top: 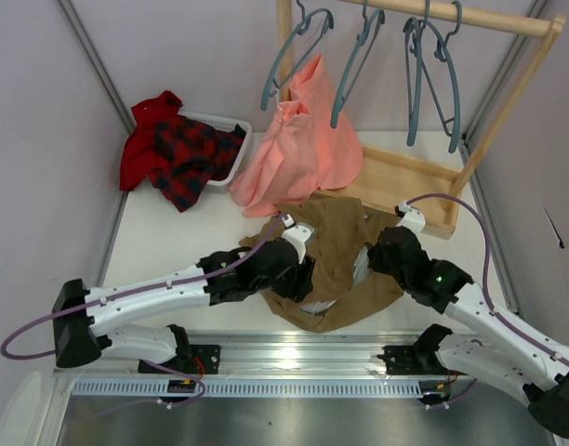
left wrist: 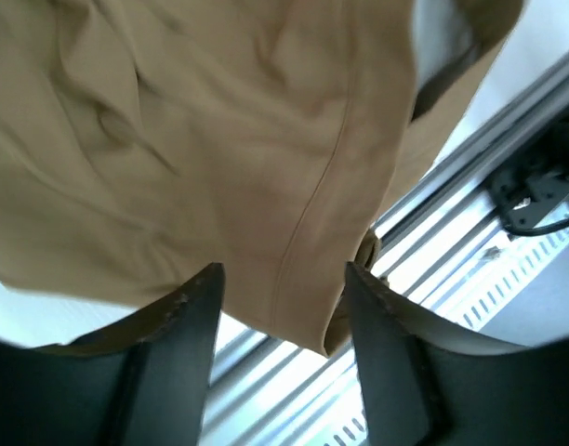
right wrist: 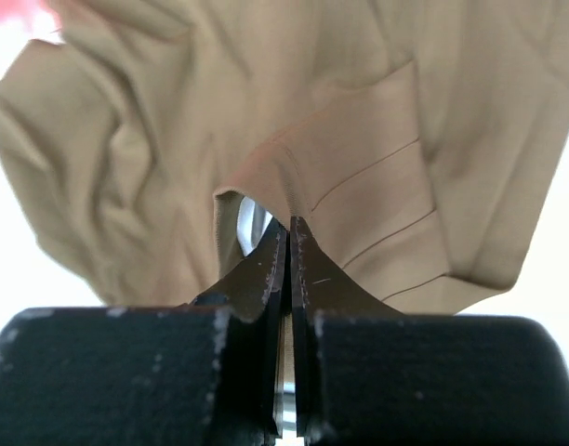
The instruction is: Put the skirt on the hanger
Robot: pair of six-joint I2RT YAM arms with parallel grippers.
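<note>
The khaki skirt [top: 336,237] lies bunched in the middle of the white table, partly lifted between my two grippers. My right gripper [top: 368,263] is at its right edge, and in the right wrist view the right gripper [right wrist: 289,228] is shut on a fold of the skirt [right wrist: 359,111]. My left gripper [top: 306,277] is at the skirt's left front; in the left wrist view the left gripper [left wrist: 283,279] stands open, with the hem of the skirt [left wrist: 219,139] hanging loose just beyond the fingertips. Slate-blue hangers [top: 294,56] hang from the wooden rail at the back.
A salmon-pink garment [top: 298,149] slumps against the wooden rack base [top: 405,186] behind the skirt. A red-and-black plaid garment [top: 178,149] spills out of a white basket [top: 231,125] at the back left. A metal rail [top: 294,353] runs along the near edge.
</note>
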